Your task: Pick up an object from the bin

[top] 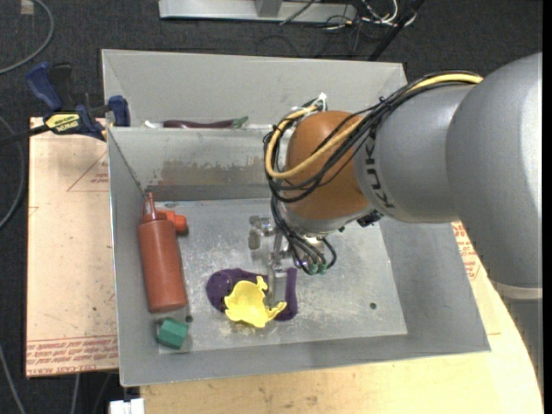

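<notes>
My gripper point(276, 298) reaches down into the middle of the bin, its metal fingers standing on a crumpled yellow piece point(246, 303). That yellow piece lies on top of a flat purple thing point(226, 282) near the bin's front. One finger touches the yellow piece's right edge, over the purple thing. Nothing shows clearly between the fingers.
A reddish-brown squeeze bottle point(161, 261) lies lengthwise along the bin's left side, with a small orange block point(178, 223) beside its neck. A small green block point(172, 333) sits in the front left corner. The arm with its orange cover and cables hangs over the bin's back right.
</notes>
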`<action>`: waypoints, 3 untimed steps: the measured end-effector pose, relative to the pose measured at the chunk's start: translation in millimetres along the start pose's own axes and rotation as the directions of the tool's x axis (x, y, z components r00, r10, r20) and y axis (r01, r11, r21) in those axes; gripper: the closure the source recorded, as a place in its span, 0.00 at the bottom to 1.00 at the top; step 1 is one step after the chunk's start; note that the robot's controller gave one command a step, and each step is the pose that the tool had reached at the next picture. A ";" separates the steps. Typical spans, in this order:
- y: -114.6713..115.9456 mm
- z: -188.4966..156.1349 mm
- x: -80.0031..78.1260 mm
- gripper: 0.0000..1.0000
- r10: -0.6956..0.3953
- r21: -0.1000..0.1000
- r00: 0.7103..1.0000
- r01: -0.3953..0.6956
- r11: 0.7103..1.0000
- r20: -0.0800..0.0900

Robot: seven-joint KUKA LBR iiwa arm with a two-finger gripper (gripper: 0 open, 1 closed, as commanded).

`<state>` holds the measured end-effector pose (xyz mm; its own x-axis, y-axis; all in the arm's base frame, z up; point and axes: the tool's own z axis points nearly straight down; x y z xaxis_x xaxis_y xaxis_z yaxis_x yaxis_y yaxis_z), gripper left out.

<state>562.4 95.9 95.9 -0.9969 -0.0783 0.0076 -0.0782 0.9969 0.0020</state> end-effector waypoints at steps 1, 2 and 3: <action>27.0 -5.5 16.1 0.00 -0.007 0.000 1.000 0.007 1.000 0.007; 63.0 16.7 26.5 0.00 -0.131 0.000 0.991 0.131 0.991 0.003; 74.6 25.6 26.7 1.00 -0.108 -0.002 0.994 0.108 0.994 0.006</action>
<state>529.8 168.2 70.7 -0.9827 -0.1854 0.0011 -0.1854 0.9826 0.0051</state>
